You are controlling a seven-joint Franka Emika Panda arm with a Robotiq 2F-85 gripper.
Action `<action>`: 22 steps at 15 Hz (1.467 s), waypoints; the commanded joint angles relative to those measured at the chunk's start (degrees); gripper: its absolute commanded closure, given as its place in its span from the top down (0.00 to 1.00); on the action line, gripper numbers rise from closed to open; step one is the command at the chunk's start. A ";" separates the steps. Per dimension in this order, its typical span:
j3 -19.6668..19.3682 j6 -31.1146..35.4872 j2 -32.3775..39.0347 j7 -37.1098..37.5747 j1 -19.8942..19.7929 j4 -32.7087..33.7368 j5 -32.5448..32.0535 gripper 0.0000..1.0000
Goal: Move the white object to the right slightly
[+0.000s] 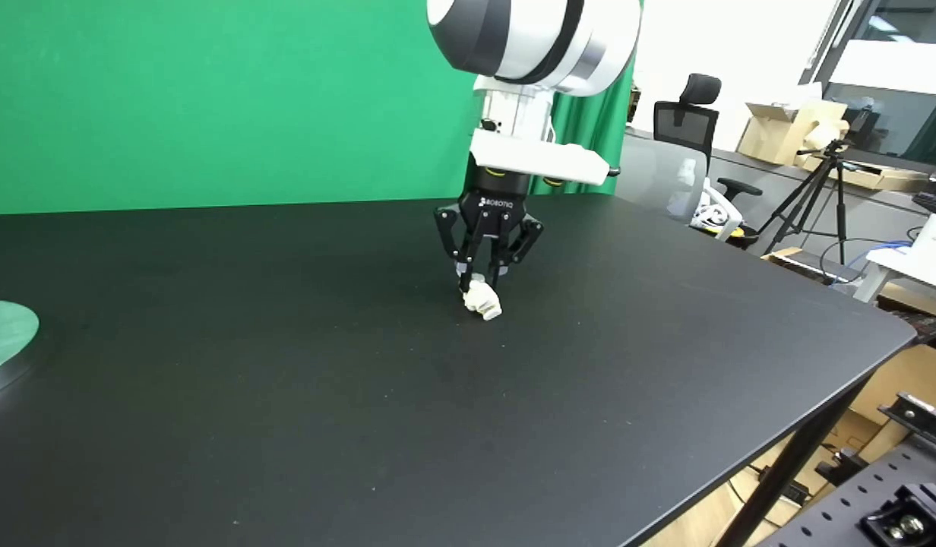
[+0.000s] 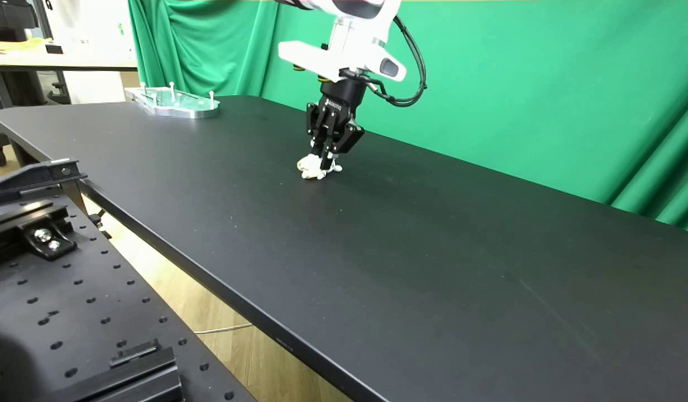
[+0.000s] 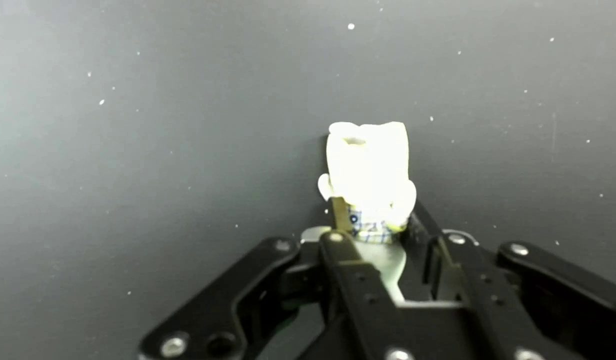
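Observation:
The white object [image 1: 483,300] is a small, lumpy white figure on the black table, also seen in an exterior view [image 2: 309,166]. In the wrist view the white object [image 3: 369,165] shows a bright, washed-out end pointing away from the gripper and a blue-and-white checked part between the fingers. My gripper [image 1: 480,284] points down at it, with one finger on each side. In the wrist view the gripper [image 3: 377,212] is partly closed, with both fingers against the checked part. In an exterior view a finger of the gripper [image 2: 323,159] hides part of it. I cannot tell whether it touches the table.
A pale green flat disc [image 1: 4,330] stands at the table's left edge in an exterior view. A clear greenish plate with white pegs [image 2: 179,103] stands at the far end. A perforated dark plate [image 2: 98,318] lies beyond the table edge. A green curtain [image 1: 210,106] hangs behind.

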 commanded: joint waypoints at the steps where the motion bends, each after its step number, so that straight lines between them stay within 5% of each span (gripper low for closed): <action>1: -0.24 -2.92 -1.05 -1.19 -0.10 0.94 0.00 0.07; 11: -4.68 -7.83 -14.00 1.54 1.02 -9.41 -8.31 0.07; 20: -10.09 -4.50 -19.73 1.05 -4.56 -15.99 -9.35 0.07; 21: -10.40 -4.21 -19.72 1.00 -5.10 -16.22 -9.11 0.54; 22: -10.66 -3.58 -19.74 1.15 -5.48 -16.59 -8.90 0.55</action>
